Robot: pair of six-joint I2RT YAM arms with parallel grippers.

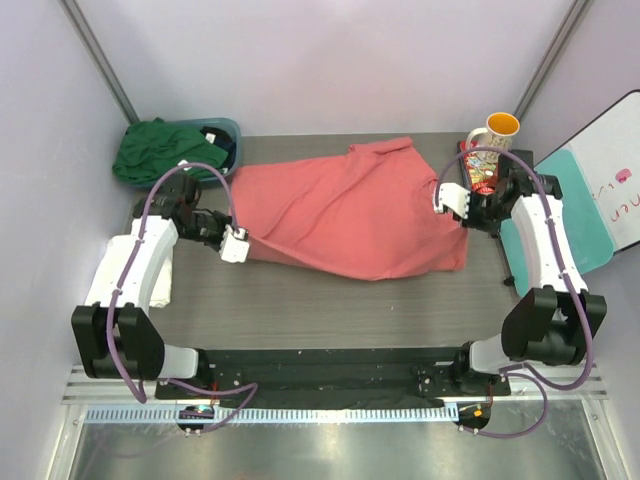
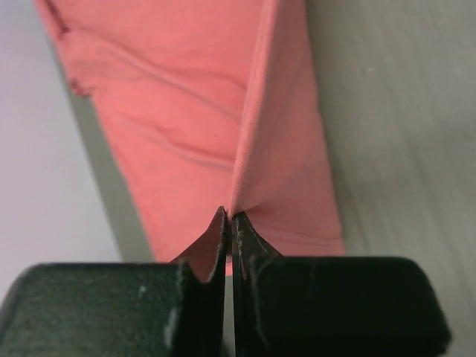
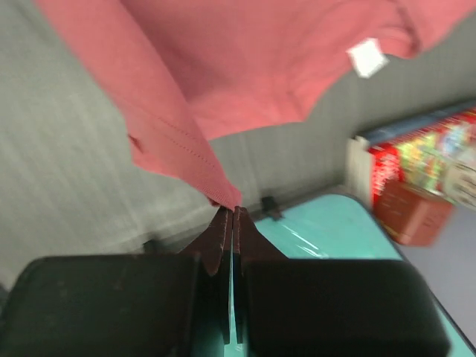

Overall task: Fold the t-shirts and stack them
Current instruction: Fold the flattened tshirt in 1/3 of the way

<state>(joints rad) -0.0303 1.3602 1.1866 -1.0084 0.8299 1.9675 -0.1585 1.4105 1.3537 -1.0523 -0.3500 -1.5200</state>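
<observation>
Two coral-red t-shirt [image 1: 350,210] edges pinched: left pincer [image 2: 229,217], right pincer [image 3: 231,213].

The right hand [image 3: 233,213] pinches the coral-red t-shirt's [image 3: 245,67] edge.

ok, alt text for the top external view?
The left gripper and right gripper each pinch one end of a coral-red t-shirt spread across the table. A dark green shirt is heaped on a teal tub back left; a cup stands back right.
</observation>
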